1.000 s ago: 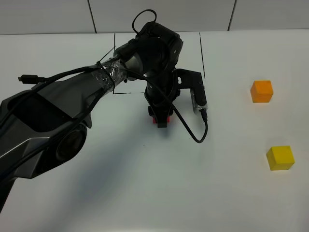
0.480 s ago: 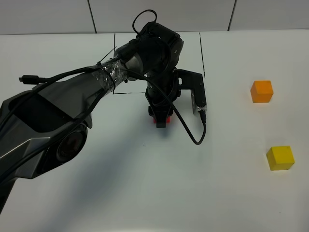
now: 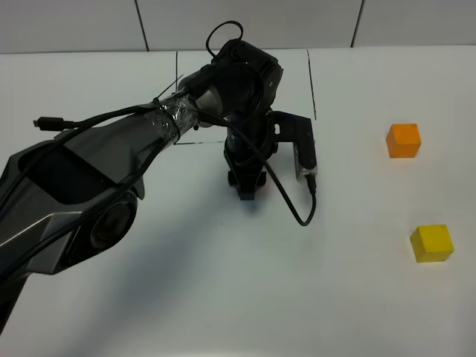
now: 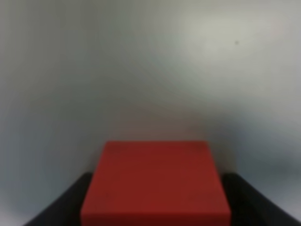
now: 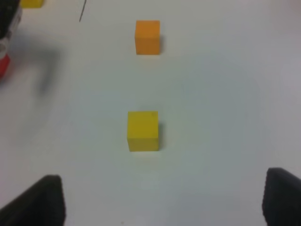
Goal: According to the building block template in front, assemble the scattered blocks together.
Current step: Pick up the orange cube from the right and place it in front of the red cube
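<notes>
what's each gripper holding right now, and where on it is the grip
The left gripper holds the red cube, its fingers pressed on two opposite side faces, top face clear. The right gripper is open and holds nothing.

tabletop (image 3: 245, 297): white, matte, plain, fills most of the high view | wall (image 3: 67, 22): pale grey panels rising along the tabletop's far edge | seams (image 3: 141, 24): two dark slanted lines between wall panels, ending at the tabletop's far edge | wrist views: tabletop blurred, pale grey-white
</notes>
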### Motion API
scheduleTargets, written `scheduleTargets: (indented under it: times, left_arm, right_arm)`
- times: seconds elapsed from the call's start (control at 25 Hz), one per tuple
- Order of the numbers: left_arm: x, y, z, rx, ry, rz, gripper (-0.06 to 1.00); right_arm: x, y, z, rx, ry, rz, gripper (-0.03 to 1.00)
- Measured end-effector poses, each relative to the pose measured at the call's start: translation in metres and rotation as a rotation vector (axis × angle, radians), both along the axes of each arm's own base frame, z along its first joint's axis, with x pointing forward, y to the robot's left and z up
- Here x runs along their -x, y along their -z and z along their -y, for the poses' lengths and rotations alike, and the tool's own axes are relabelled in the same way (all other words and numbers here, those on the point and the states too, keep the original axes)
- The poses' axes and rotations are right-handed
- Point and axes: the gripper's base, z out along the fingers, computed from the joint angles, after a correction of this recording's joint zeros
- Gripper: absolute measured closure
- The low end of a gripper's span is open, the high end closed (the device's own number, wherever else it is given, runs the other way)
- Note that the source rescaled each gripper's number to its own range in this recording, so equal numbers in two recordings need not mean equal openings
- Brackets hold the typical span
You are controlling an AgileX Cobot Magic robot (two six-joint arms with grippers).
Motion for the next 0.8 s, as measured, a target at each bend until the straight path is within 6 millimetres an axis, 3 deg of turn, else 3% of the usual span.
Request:
scheduleTargets:
  times: [0.12, 0.24, 0.44, 0.8]
  left_arm:
    - [0.0, -0.002, 0.001, 0.005, 0.001, 0.003, 0.21]
    - [0.0, -0.011, 0.001, 0.017, 0.0, 0.016, 0.01]
    - [0.005, -0.039, 0.005, 0.101, -0.016, 0.021, -0.06]
    - [0.018, -0.123, 0.003, 0.264, -0.115, 0.103, -0.05]
  right_arm:
    - [0.0, 0.0, 0.0, 0.0, 0.0, 0.0, 0.17]
    - [0.0, 0.0, 0.0, 0.0, 0.0, 0.0, 0.17]
    - [0.0, 0.0, 0.0, 0.0, 0.0, 0.0, 0.17]
    - [0.0, 0.0, 0.0, 0.0, 0.0, 0.0, 0.17]
